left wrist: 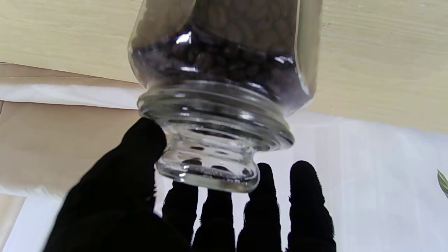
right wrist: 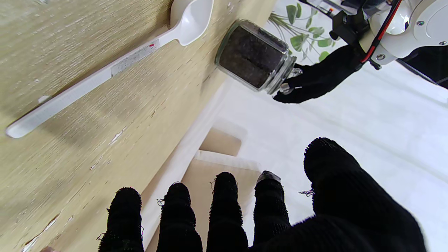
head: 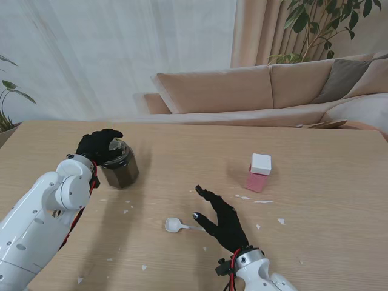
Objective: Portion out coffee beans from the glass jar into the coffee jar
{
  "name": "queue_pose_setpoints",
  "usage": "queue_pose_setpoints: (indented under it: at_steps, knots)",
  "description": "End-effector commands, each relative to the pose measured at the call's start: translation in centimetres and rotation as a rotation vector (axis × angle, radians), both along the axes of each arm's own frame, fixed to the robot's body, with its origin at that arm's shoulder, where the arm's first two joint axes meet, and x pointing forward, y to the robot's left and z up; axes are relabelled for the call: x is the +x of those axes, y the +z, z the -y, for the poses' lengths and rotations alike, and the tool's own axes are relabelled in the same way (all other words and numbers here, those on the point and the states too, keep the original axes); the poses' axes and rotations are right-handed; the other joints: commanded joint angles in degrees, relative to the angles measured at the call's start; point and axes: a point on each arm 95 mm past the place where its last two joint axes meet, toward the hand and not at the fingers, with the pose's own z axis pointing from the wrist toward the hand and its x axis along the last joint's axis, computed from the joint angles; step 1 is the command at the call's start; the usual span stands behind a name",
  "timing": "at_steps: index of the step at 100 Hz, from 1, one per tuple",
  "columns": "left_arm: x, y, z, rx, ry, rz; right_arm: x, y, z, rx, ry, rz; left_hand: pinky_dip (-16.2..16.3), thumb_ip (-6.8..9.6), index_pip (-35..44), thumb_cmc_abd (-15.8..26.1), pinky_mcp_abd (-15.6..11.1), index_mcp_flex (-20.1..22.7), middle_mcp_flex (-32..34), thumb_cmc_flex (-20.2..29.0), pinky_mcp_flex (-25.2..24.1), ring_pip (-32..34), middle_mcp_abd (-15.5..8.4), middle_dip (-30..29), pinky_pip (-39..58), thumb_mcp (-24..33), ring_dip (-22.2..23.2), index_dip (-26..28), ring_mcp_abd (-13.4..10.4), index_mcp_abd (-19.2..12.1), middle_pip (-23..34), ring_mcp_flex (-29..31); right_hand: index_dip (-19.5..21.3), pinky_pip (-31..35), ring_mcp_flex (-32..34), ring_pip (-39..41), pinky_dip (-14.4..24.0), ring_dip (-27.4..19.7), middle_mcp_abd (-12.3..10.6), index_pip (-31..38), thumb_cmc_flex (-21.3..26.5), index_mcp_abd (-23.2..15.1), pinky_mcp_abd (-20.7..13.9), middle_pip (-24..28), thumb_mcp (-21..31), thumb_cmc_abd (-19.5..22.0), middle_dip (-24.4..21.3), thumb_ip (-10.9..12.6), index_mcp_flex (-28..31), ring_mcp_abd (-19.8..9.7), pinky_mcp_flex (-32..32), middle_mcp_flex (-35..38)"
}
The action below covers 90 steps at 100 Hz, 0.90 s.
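Wooden table before a beige sofa carries a glass jar of dark coffee beans at my left, its lid knob under the left hand, whose black-gloved fingers curl onto it. Glass this full is likely heavy, slick and breakable, so the ribbed neck looks the surer hold. Nearer me lies a white spoon, just beside the right hand, spread and holding nothing; a pink coffee jar with a white top stands well apart to the right.

the glass jar is standing on the table at the left, with the left hand sitting at its top. the spoon is lying nearer to me, just left of the right hand. the coffee jar is sitting well to the right.
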Motion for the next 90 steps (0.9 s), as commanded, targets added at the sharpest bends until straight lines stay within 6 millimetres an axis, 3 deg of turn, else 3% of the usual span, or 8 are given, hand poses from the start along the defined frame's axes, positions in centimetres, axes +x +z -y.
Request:
queue_pose_setpoints:
  at_steps: [1,4,6,16,26,49,90]
  knots:
    - [-0.2,-1.0,0.2,-0.007,0.005,-0.037,-0.3,0.0,-0.4,0.007,0.014,-0.008,-1.5,0.36,1.3,-1.0,0.9,1.2,1.9,3.0,-0.7,2.5,1.1,1.1,5.9,1.9,0.7,0.6,1.1,1.1,0.9,1.0,0.4,-0.7,0.3,-0.4,0.8,0.0,-1.8,0.9,0.3,-1.6,-0.3,0.2,-1.1,-0.4,0.2,1.3,0.4,-2.9,-0.1,0.3]
    - [-0.2,-1.1,0.2,-0.015,0.009,-0.040,-0.3,0.0,-0.4,0.007,0.014,-0.007,-1.9,0.38,1.4,-0.9,1.1,1.5,2.2,3.3,-0.5,3.1,1.2,1.2,7.0,1.8,0.7,0.6,1.3,1.2,1.1,1.3,0.4,-0.6,0.3,-0.4,0.8,0.0,-1.8,1.0,0.3,-1.6,-0.3,0.3,-1.1,-0.4,0.2,1.3,0.4,-2.9,-0.1,0.3]
    - [-0.2,-1.2,0.3,-0.023,0.012,-0.043,-0.3,0.0,-0.4,0.007,0.013,-0.007,-4.1,0.44,1.7,-0.6,1.2,1.8,2.5,4.0,-0.2,4.5,1.5,1.3,10.4,1.3,0.5,0.7,1.6,1.5,1.4,1.7,0.4,-0.6,0.3,-0.4,0.8,0.0,-1.8,1.0,0.3,-1.6,-0.3,0.3,-1.2,-0.4,0.2,1.2,0.4,-2.9,0.0,0.3]
    - [-0.2,-1.4,0.4,-0.066,0.022,-0.054,-0.3,0.0,-0.3,0.009,0.010,-0.006,-3.4,0.30,3.0,0.2,1.6,3.2,3.9,7.0,3.9,9.5,3.2,2.0,19.4,1.0,2.6,1.0,3.0,2.8,3.1,4.0,0.4,-0.6,0.3,-0.4,0.8,0.0,-1.8,1.1,0.4,-1.5,-0.3,0.3,-1.1,-0.4,0.2,1.3,0.4,-2.9,0.0,0.3]
    - [-0.2,-1.5,0.7,-0.087,0.018,-0.059,-0.3,0.0,-0.3,0.010,0.009,-0.005,-4.7,0.25,4.4,0.6,1.1,4.5,5.1,9.6,7.9,13.7,4.2,2.5,25.7,0.5,3.9,1.2,4.0,3.7,4.5,5.7,0.5,-0.5,0.3,-0.4,0.8,0.0,-1.9,1.2,0.4,-1.4,-0.3,0.3,-1.2,-0.4,0.2,1.2,0.4,-3.0,0.0,0.3]
    - [-1.2,-1.6,1.9,-0.101,-0.030,-0.084,-0.3,0.0,-0.3,0.013,0.009,-0.003,-6.4,0.20,5.3,1.3,0.1,5.5,6.0,11.2,10.8,16.7,4.9,2.7,29.2,-0.3,4.4,1.3,4.5,4.2,5.5,6.8,0.6,-0.4,0.2,-0.4,0.9,0.0,-1.8,1.4,0.6,-1.4,-0.2,0.4,-1.2,-0.4,0.2,1.2,0.4,-2.9,0.1,0.3]
    - [-2.4,-1.5,4.9,-0.139,-0.106,-0.135,-0.4,0.1,-0.4,0.015,0.011,0.003,-7.2,-0.05,5.7,1.3,-0.3,6.0,6.3,14.7,11.6,18.0,5.1,2.9,30.6,-1.4,4.7,1.4,4.6,4.3,6.0,7.1,0.7,-0.4,0.2,-0.4,0.9,0.0,-1.8,1.5,0.7,-1.4,-0.3,0.4,-1.3,-0.4,0.2,1.2,0.4,-3.0,0.1,0.3]
